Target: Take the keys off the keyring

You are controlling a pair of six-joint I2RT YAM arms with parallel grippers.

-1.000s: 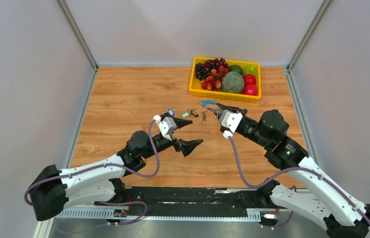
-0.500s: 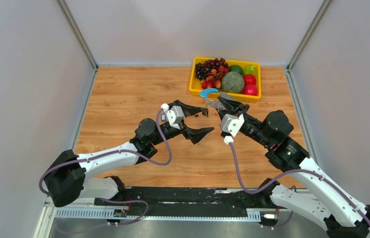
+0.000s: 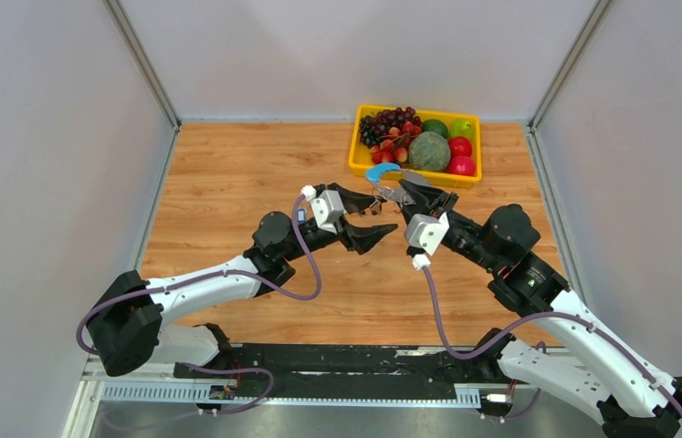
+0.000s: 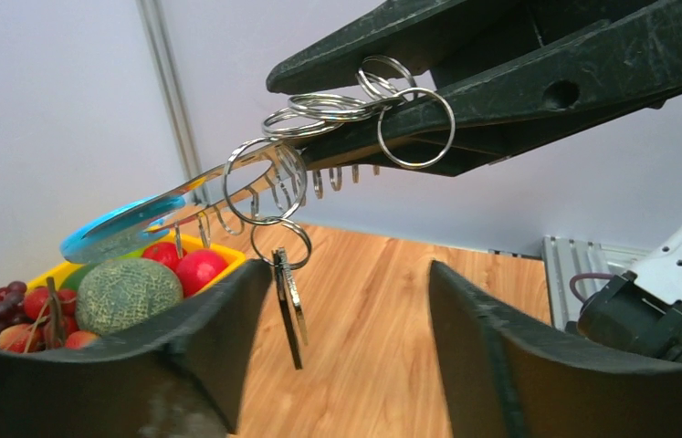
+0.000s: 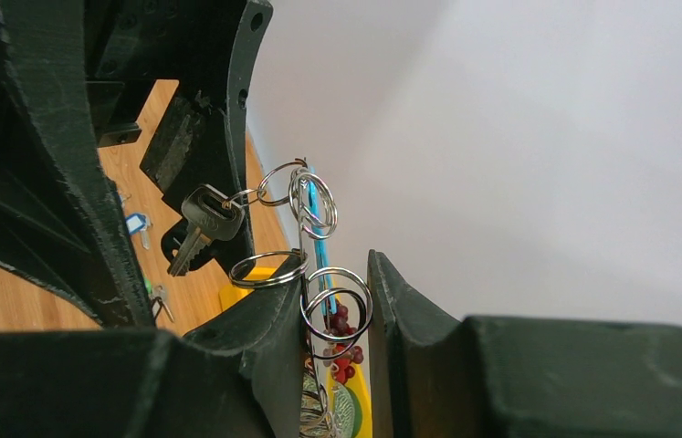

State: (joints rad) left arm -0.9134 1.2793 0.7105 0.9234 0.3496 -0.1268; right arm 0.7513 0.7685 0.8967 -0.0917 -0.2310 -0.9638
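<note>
One key [image 4: 288,310] dangles off the keyring [image 4: 127,228], which is up in the air w/ my R gripper [image 3: 403,194] clenched on it. L gripper [image 4: 346,283] is spread wide, straddling the key. Risk: an off-centre pinch swings the key away, or a hard tug slips the ring from R.

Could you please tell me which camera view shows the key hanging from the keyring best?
The right wrist view: the black-headed key hangs side-on from the keyring, head and blade plain. The left wrist view shows it only edge-on, a thin dark strip. In the top external view it is too small to make out.
</note>
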